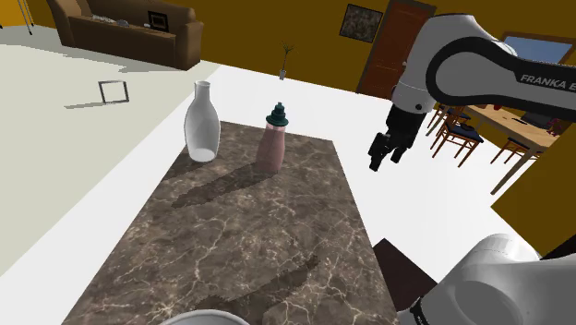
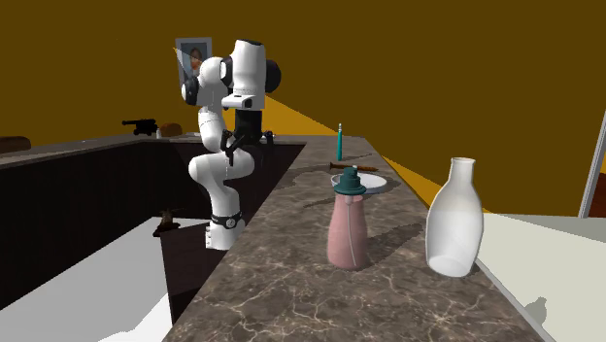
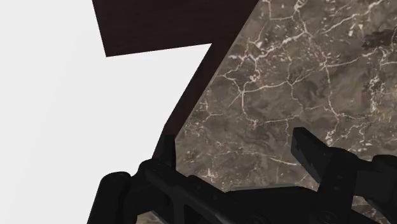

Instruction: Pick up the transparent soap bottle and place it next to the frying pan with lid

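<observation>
Here's the bottle (image 1: pixel 273 138), upright on the table (image 1: pixel 249 231), well apart from the pincer (image 1: pixel 386 162) and off to its left in the shoulder view. It has a pinkish, see-through body that narrows upward to a dark teal pump cap with stepped rings. In the second exterior view the bottle (image 2: pixel 348 228) stands near the camera and its cap overlaps the pan (image 2: pixel 379 183), so part of that pale, flat, round shape is hidden. A dark handle pokes out of it toward the pincer's side, and the lid is hard to make out. At the shoulder view's bottom edge a pale rim (image 1: pixel 208 318) is cut off, and I can't tell what it is. Beyond the bottle from the pincer stands a smooth white vase (image 1: pixel 202 125) with a wide belly and a narrow neck. Now the pincer itself, all black, hangs off the table's long edge over white floor. Its fingers (image 3: pixel 305 147) stand apart with nothing between them, released, and the marble past them is brown with pale cracked veins and a dark edge. In the second exterior view the hand sits against the arm's dark joints, so it's hard to pick out.
</observation>
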Robot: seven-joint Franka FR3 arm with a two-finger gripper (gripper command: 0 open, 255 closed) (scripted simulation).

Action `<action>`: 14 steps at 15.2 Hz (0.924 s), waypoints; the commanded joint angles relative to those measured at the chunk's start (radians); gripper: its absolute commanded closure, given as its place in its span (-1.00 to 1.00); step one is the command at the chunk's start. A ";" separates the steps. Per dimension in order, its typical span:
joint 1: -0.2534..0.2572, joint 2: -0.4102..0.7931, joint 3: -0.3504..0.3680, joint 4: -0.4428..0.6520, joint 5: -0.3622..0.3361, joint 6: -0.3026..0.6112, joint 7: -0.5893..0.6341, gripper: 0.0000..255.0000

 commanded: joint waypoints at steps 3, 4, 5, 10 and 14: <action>-0.002 0.047 0.039 0.022 0.023 0.044 0.075 -1.00; -0.003 0.072 0.058 0.035 0.033 0.065 0.113 -1.00; -0.005 0.098 0.077 0.050 0.040 0.086 0.150 -1.00; -0.024 0.243 0.168 0.146 0.055 0.181 0.336 -1.00; -0.046 0.371 0.233 0.251 0.035 0.238 0.487 -1.00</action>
